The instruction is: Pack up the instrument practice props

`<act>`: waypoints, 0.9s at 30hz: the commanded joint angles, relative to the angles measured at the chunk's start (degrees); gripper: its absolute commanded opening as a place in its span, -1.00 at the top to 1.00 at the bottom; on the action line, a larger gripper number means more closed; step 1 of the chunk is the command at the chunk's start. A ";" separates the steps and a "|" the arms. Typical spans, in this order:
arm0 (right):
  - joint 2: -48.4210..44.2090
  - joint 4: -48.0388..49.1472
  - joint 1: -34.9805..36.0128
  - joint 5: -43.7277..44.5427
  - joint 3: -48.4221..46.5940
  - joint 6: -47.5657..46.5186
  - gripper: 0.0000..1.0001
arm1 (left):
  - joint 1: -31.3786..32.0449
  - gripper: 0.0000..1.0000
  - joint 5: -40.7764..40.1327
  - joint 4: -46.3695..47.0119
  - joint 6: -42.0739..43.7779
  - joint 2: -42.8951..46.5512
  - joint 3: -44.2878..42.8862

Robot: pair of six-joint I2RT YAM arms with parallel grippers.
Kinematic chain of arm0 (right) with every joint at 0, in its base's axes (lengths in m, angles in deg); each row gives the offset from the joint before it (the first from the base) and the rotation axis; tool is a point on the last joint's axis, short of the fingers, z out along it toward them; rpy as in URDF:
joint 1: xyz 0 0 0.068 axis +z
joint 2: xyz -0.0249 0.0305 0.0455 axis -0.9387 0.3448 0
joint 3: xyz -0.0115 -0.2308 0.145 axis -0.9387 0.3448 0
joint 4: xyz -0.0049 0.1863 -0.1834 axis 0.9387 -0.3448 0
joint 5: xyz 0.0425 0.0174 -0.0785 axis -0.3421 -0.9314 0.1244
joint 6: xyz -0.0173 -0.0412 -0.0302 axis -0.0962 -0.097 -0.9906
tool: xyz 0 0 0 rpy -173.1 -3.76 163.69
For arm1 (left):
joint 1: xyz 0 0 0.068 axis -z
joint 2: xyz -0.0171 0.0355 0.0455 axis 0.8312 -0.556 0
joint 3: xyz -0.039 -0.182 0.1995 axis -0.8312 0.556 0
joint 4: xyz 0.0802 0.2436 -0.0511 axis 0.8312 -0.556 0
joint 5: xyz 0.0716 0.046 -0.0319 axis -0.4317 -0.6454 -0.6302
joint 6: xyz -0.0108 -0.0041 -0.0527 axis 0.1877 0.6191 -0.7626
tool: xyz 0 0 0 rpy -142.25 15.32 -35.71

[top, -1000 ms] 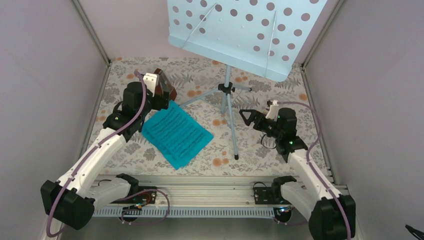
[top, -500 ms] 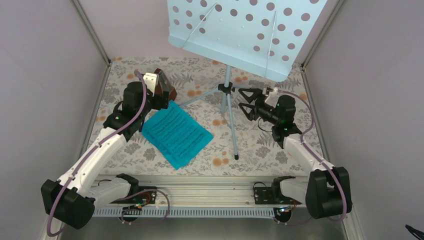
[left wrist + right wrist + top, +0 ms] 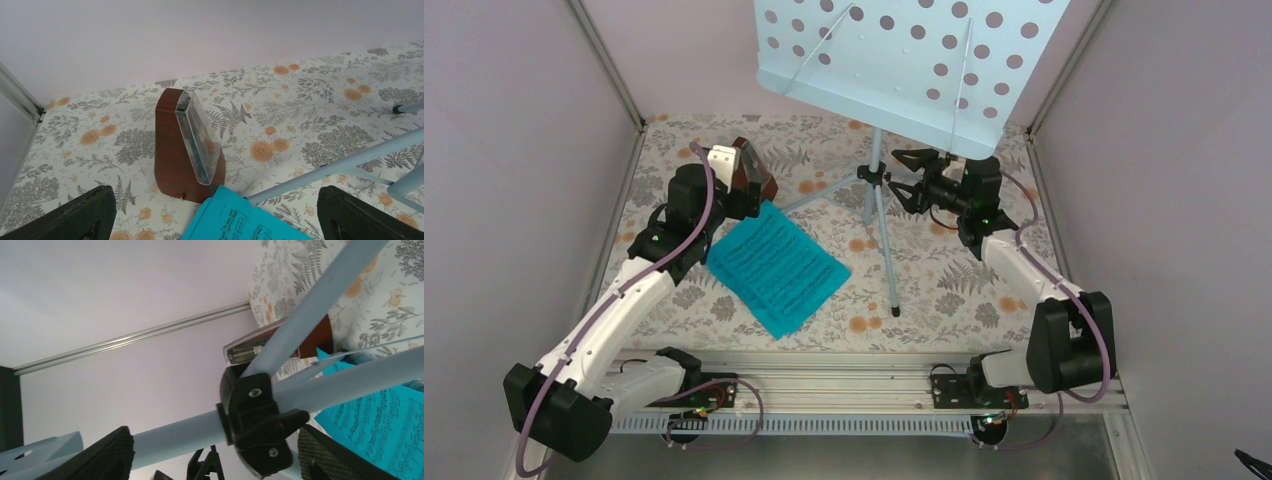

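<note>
The reddish-brown pyramid metronome [image 3: 752, 172] stands upright at the back left, also in the left wrist view [image 3: 182, 145]. My left gripper [image 3: 729, 196] is open and empty just short of it [image 3: 220, 222]. The teal music sheet [image 3: 776, 265] lies flat on the mat, one corner touching the metronome's base [image 3: 240, 220]. The pale blue perforated music stand [image 3: 904, 60] stands on its tripod. My right gripper [image 3: 902, 178] is open, its fingers just right of the stand's pole beside the black tripod hub [image 3: 255, 415]; its jaws [image 3: 217, 460] are not closed on it.
Floral mat [image 3: 944, 290] covers the floor. Grey walls enclose left, back and right. The tripod legs [image 3: 886, 260] spread forward and to the sides. An aluminium rail [image 3: 844, 375] with both arm bases runs along the near edge.
My right arm has swung back and left, bringing its open jaws close to the stand's pole at the hub. The stand's desk has shifted slightly left. My left arm has not moved.
</note>
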 commanded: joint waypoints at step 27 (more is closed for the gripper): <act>5.00 -4.12 2.07 1.18 -2.93 5.36 0.20 | -0.22 -1.00 1.39 1.08 -0.25 1.31 0.13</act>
